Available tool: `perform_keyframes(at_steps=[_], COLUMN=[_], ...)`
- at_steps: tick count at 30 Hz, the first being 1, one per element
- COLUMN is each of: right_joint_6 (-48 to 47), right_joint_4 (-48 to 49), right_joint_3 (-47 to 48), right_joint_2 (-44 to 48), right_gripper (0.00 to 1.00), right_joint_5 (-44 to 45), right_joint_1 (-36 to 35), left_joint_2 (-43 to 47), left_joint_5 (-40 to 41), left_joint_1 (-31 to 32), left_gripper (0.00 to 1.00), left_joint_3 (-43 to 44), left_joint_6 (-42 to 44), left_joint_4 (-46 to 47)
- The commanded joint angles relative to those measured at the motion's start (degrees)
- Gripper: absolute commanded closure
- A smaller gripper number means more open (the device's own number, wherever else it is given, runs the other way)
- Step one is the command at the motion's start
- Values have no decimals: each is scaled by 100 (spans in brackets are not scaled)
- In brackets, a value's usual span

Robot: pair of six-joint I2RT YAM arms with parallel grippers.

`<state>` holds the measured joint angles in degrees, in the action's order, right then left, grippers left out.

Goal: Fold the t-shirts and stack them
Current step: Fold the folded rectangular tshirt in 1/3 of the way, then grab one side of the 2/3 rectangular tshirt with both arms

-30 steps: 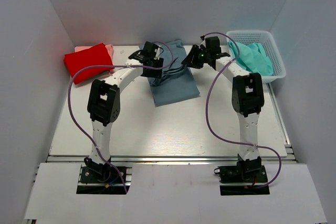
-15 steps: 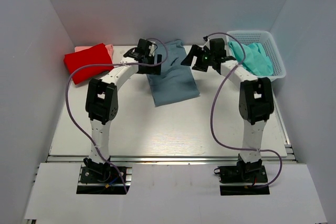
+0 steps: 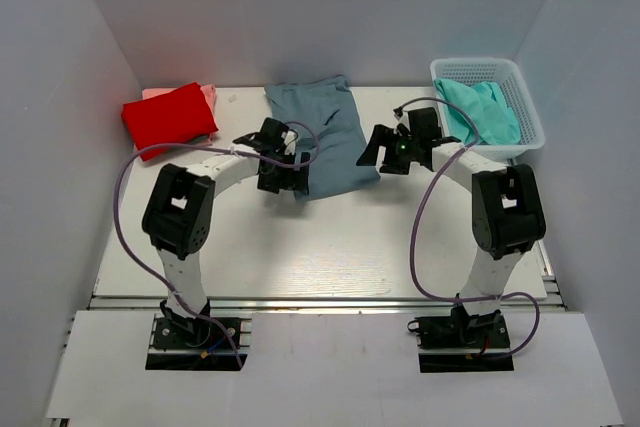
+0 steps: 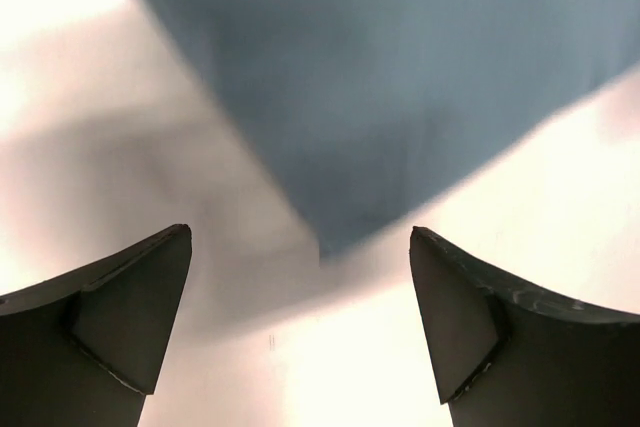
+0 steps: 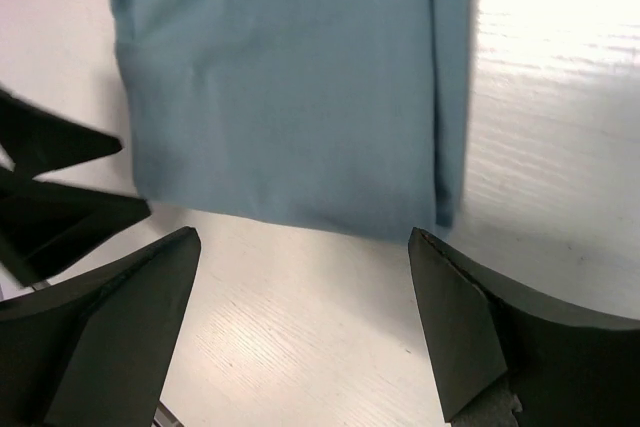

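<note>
Blue-grey shirt (image 3: 325,132) laid flat on surface (image 3: 330,247), back centre. Left jaws spread wide, empty, just off near-left corner. Right jaws likewise apart, empty, by near-right edge. Red shirt (image 3: 170,119) folded over pink shirt (image 3: 208,94), back left. Teal shirt (image 3: 482,112) heaped in white basket (image 3: 531,115), back right.

White plastic mesh basket (image 3: 484,65) at two o'clock on the pale wood-grain table (image 3: 330,247), beside the right white wall (image 3: 590,147).

White table (image 3: 330,247) bears blue-grey shirt (image 3: 335,132), red shirt (image 3: 168,119), basket (image 3: 486,64).
</note>
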<state>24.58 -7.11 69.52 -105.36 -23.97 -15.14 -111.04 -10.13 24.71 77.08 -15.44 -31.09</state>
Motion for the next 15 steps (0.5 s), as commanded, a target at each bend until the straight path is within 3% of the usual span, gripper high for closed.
perform_keyframes(at_steps=[1,5,8,9,14,15], right_joint_6=[-190,-41,-23,-15,29,29], right_joint_4=[-45,43,-18,-44,-53,-27], right_joint_3=[-87,-149,-193,-184,-272,-289], right_joint_2=[-142,-300,-467,-520,-599,-600], right_gripper=[10,10,10,10,11,15], right_joint_5=[-160,-187,-126,-65,-12,6], right_joint_1=[90,116,134,134,177,169], left_joint_2=[531,531,470,470,259,163], left_joint_5=[-112,-146,-147,-147,-138,-138], left_joint_1=[104,209,271,271,271,271], left_gripper=[0,10,24,34,45,54], left_joint_3=[-456,-659,-764,-764,-695,-625], left_joint_6=[-292,-477,-530,-591,-644,-644], left_joint_4=[278,436,508,560,692,692])
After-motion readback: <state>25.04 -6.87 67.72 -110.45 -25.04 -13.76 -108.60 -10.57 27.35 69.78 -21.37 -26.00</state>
